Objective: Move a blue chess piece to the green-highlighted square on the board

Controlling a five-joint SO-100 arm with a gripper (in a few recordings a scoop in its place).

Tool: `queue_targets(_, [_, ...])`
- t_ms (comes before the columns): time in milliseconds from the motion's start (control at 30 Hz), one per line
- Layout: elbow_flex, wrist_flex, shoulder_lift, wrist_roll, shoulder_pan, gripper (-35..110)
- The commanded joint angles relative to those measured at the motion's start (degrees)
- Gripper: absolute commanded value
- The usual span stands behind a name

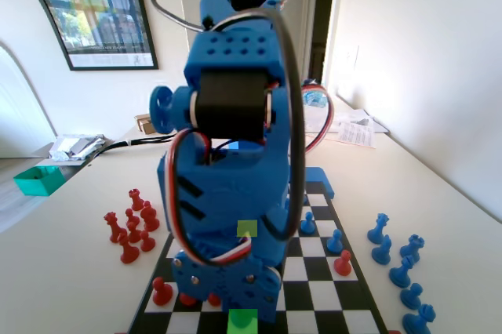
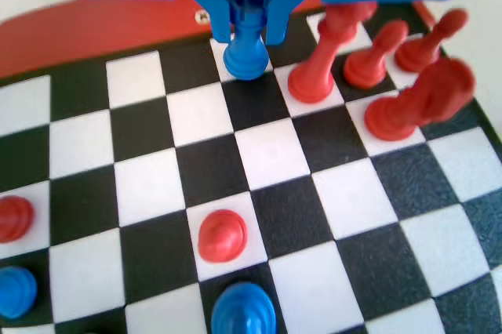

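Just beside red pieces (image 2: pixel 318 56), the hand (image 2: pixel 249 32) grips a blue piece (image 2: pixel 247 40).

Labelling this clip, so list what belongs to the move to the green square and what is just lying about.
In the job: gripper, jaws closed either side of the blue chess piece; green-highlighted square; board.

Lying about: red pieces off the board; spare blue pieces off the board; green tray; papers.
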Motion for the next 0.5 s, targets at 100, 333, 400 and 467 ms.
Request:
queue_targets(100, [-3.6, -1.0, 1.4, -0.2, 1.0, 1])
queue_targets(333, [-4.1, -1.5, 1.3, 0.3, 0.9, 1])
queue_targets(400, [-4.2, -1.6, 1.3, 0.3, 0.8, 1])
queue_targets(467, [-4.1, -1.6, 1.3, 0.1, 0.8, 1])
